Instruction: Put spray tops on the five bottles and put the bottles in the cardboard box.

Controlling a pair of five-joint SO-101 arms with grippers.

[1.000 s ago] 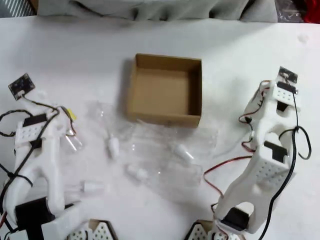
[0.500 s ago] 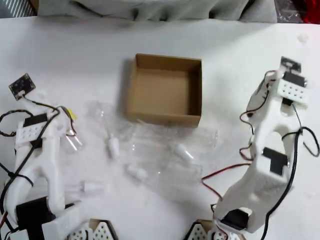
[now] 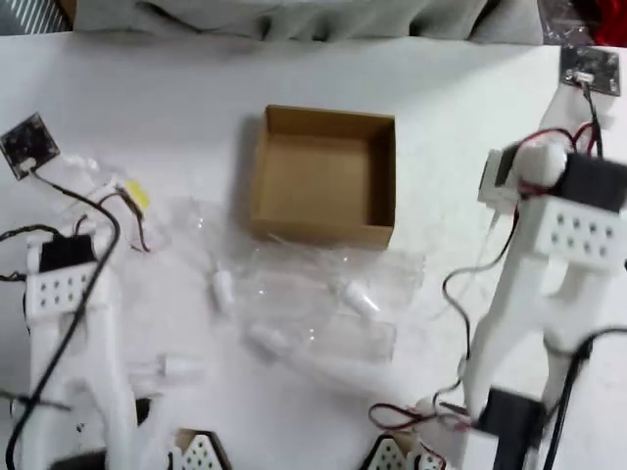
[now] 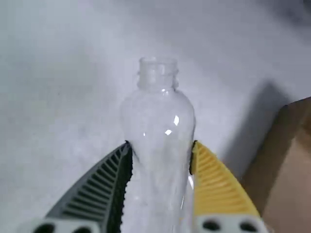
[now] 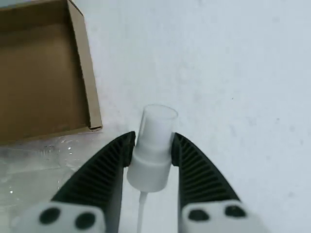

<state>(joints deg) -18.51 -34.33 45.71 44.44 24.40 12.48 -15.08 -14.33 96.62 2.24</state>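
My left gripper [image 4: 160, 148] is shut on a clear bottle [image 4: 158, 111] whose neck is open, with no top on it. It hangs above the table to the left of the cardboard box [image 3: 323, 176]. A white spray top [image 5: 156, 126] with a clear cap sits upright between the fingers of my right gripper [image 5: 153, 141], its tube hanging down. That gripper is to the right of the box. Several more clear bottles [image 3: 333, 338] lie flat in front of the box. Loose white spray tops [image 3: 222, 289] [image 3: 358, 299] [image 3: 266, 340] lie among them.
The box stands open with nothing in it, and its corner shows in the left wrist view [image 4: 286, 160] and the right wrist view [image 5: 39, 73]. Another spray top [image 3: 181, 368] lies near the left arm's base. A grey cloth [image 3: 294, 20] runs along the far table edge.
Both arms have risen from the table. The left one lifted its bottle up and back. The right one swung up and away from the front edge with the spray top.
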